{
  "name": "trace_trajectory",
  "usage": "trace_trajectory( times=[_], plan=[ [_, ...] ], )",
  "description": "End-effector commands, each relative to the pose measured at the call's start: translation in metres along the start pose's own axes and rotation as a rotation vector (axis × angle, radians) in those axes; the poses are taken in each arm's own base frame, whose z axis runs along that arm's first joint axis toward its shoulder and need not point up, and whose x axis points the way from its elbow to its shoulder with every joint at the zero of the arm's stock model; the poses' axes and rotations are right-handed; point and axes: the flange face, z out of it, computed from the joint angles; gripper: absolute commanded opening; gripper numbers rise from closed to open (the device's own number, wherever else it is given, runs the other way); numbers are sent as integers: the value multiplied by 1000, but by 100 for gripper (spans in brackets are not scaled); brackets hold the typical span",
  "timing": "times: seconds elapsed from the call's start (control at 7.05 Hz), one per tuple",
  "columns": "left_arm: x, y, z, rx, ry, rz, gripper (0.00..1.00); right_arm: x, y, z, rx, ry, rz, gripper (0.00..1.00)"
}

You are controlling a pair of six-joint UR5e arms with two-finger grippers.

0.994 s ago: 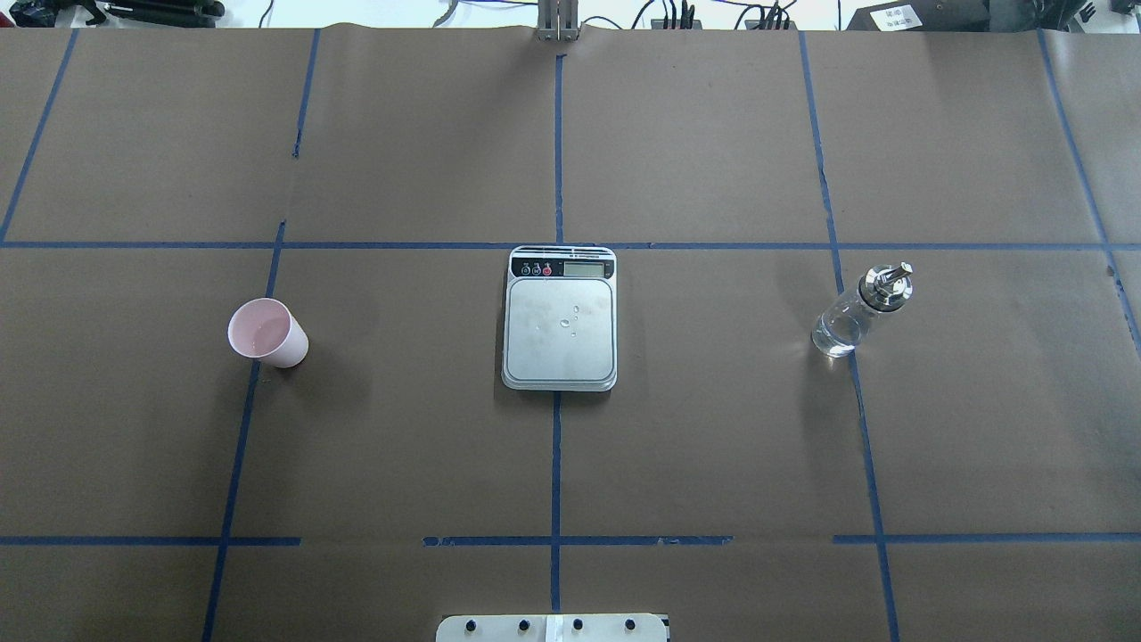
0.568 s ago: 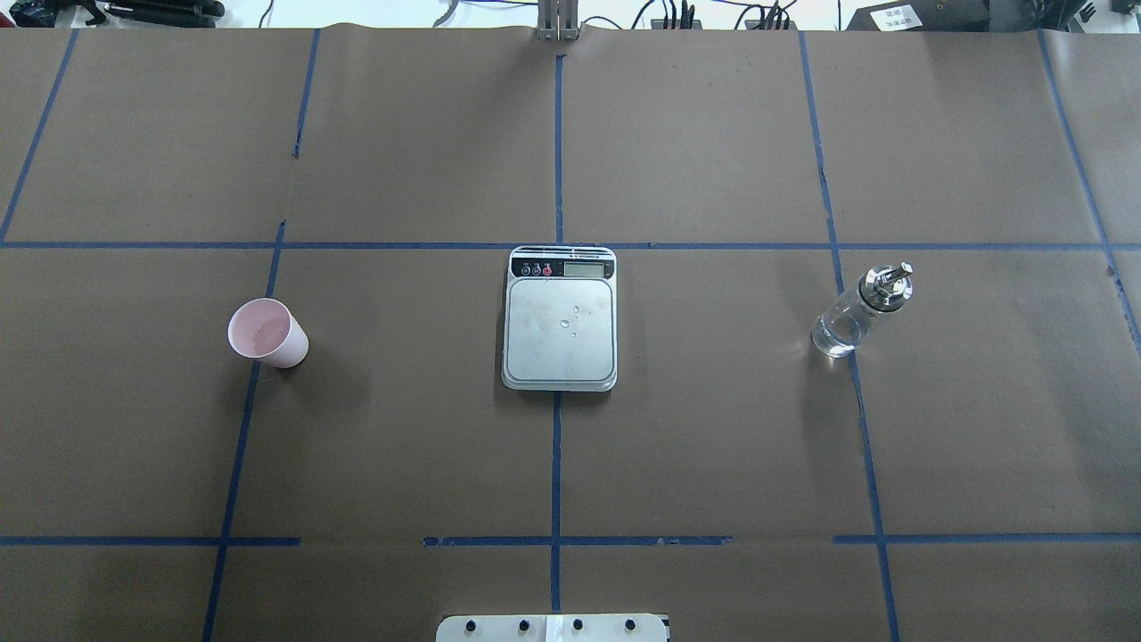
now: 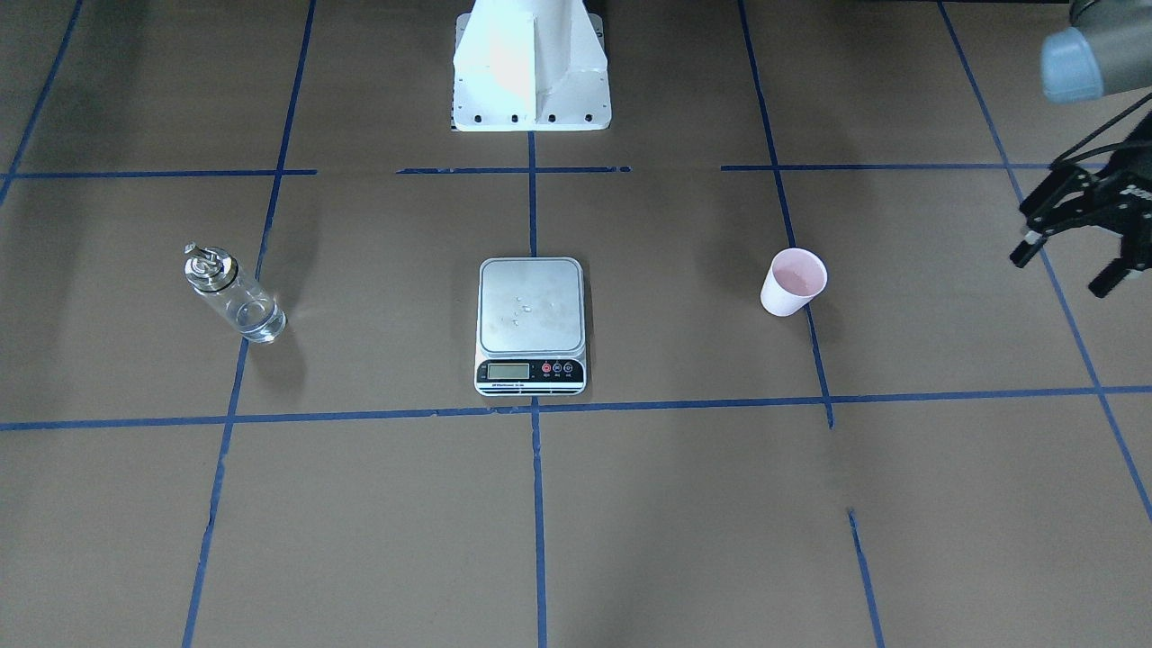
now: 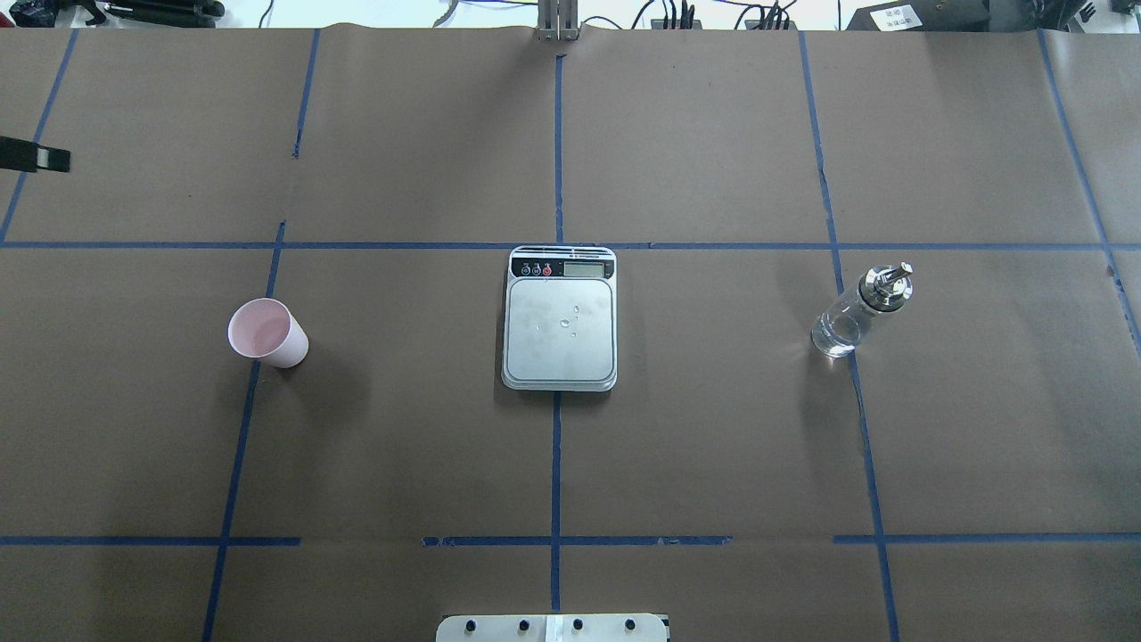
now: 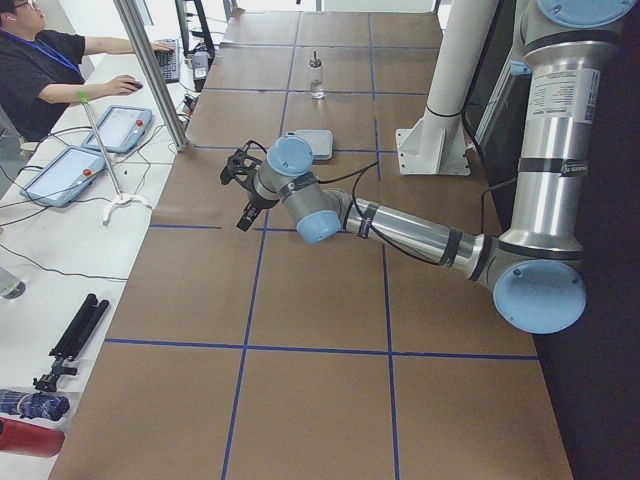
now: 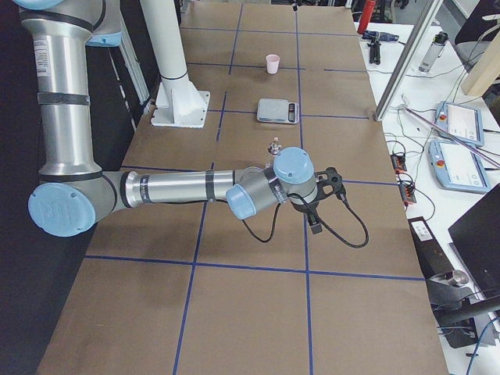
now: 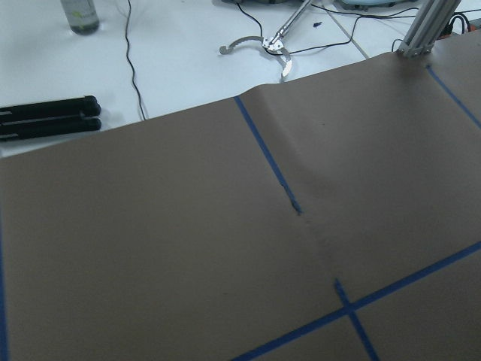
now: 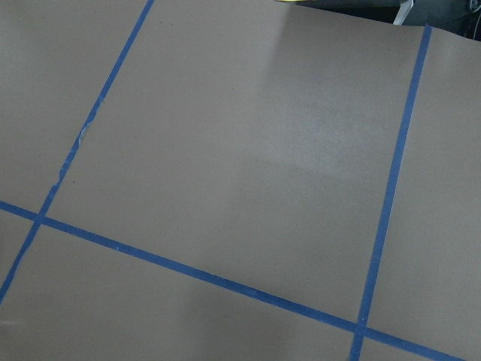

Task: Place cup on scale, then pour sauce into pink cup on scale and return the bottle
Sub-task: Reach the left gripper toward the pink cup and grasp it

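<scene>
The pale pink cup (image 3: 794, 282) (image 4: 267, 333) stands upright on the brown paper, on my left side, with nothing holding it. At the table's centre lies the scale (image 3: 531, 310) (image 4: 560, 330), a few droplets on its bare steel platform. On my right side stands the clear bottle (image 3: 232, 295) (image 4: 856, 312), its silver spout up. My left gripper (image 3: 1062, 270) (image 5: 238, 195) hovers open beyond the cup toward the table's left end, well clear of it. One of its fingertips (image 4: 40, 158) pokes in at the overhead view's left edge. My right gripper (image 6: 331, 212) shows only from the side; I cannot tell its state.
The white arm pedestal (image 3: 531, 72) stands at the robot's edge of the table. Blue tape lines grid the brown paper. A person sits at a side table with tablets (image 5: 60, 175) past the far edge. A tripod (image 5: 72, 340) lies off the paper.
A fingertip of my left gripper has come into the overhead view at its left edge. Cup, scale and bottle stand where they were.
</scene>
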Motion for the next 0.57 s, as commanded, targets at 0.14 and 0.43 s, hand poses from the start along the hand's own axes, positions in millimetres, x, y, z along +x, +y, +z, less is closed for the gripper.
trace_trajectory(
  times=[0.14, 0.43],
  plan=[
    [99, 82, 89, -96, -93, -261, 75, 1, 11, 3, -1, -5, -7, 100],
    [97, 92, 98, -122, -124, -278, 53, 2, 12, 4, -2, -5, -6, 100]
  ],
)
